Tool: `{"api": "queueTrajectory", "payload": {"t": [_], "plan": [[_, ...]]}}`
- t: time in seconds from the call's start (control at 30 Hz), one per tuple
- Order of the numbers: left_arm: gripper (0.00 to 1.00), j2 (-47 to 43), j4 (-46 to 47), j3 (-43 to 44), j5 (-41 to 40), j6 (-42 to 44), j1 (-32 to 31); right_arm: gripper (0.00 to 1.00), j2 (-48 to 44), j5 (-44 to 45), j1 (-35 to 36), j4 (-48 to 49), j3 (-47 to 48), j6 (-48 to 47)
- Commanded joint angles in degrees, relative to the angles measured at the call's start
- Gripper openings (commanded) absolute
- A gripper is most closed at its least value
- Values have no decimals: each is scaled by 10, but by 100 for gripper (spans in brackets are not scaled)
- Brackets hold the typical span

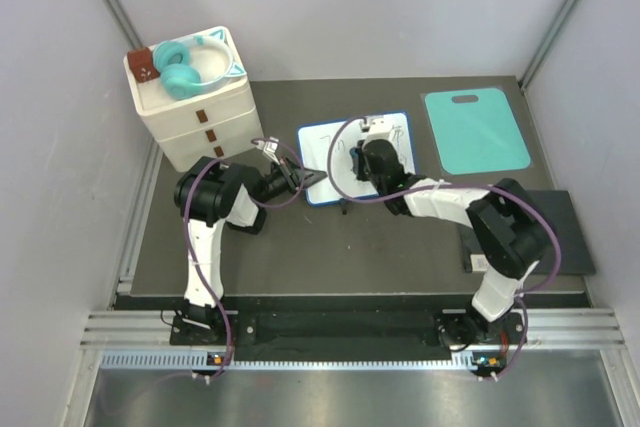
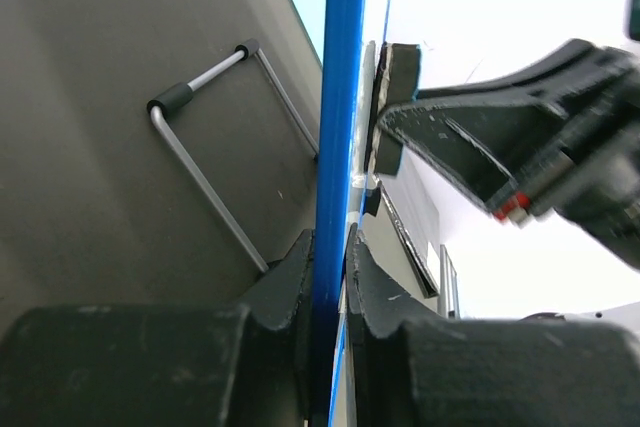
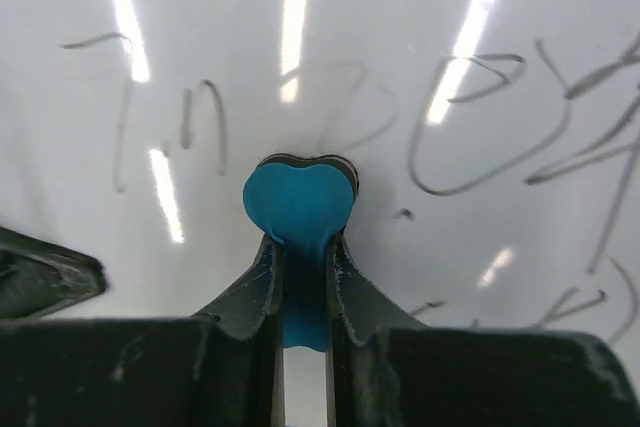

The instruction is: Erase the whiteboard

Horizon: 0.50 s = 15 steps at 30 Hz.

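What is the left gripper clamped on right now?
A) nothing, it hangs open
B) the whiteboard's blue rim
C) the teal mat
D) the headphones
B: in the left wrist view the left gripper is closed on the blue rim of the whiteboard.

Overhead camera looks down; both wrist cameras hug the whiteboard [image 1: 318, 147].

A white box of drawers [image 1: 200, 117] sits far left on the dark bench [image 1: 330, 247]. Blue-green headphones [image 1: 180, 69] lie on top. A blue-green mat [image 1: 475, 132] lies flat far right.
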Motion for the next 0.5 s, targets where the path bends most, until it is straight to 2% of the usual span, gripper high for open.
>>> {"api": "queueTrajectory", "payload": {"t": [0.0,0.1,0.27,0.47], "plan": [[0,72,-2,-45,15,41,1,0,75,5,58,-14,36,18],[0,71,1,-50,15,42,1,0,100,23,62,-29,49,42],[0,75,5,-45,18,39,1,0,91,68,45,-117,66,67],[0,75,11,-48,18,37,1,0,38,60,-46,-168,28,95]]}}
